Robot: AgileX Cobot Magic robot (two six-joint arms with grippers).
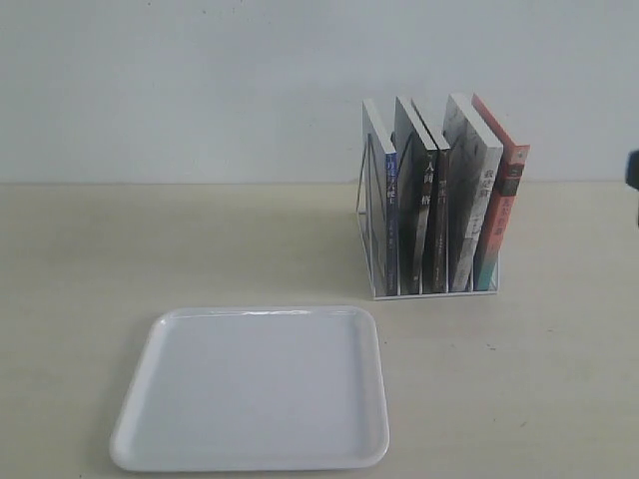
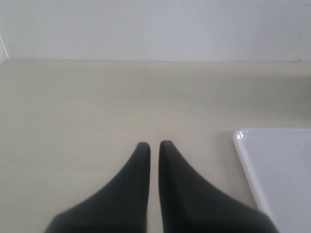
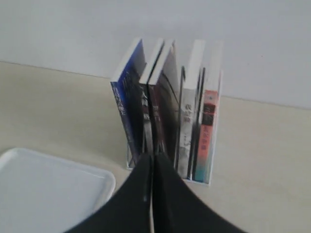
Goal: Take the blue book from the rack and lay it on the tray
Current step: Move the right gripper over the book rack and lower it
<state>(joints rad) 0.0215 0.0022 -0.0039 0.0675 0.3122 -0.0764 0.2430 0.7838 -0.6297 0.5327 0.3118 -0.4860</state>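
Observation:
The blue book [image 1: 391, 215] stands upright in the leftmost slot of the white wire rack [image 1: 361, 200], its narrow blue spine facing forward. The right wrist view shows the blue book [image 3: 127, 102] at one end of the row in the rack [image 3: 219, 121]. My right gripper [image 3: 152, 158] is shut and empty, held high over the table, off to the right of the rack. The white tray [image 1: 250, 389] lies flat and bare in front of the rack, to its left. My left gripper [image 2: 154, 144] is shut with only a thin slit between its fingers, over bare table beside the tray's corner [image 2: 272, 160].
Two black-spined books [image 1: 429, 215], a grey-white book [image 1: 467, 200] and a red-orange book [image 1: 504, 210] fill the other slots. A dark piece of the right arm [image 1: 632, 170] shows at the exterior view's right edge. A pale wall backs the beige table [image 1: 150, 249].

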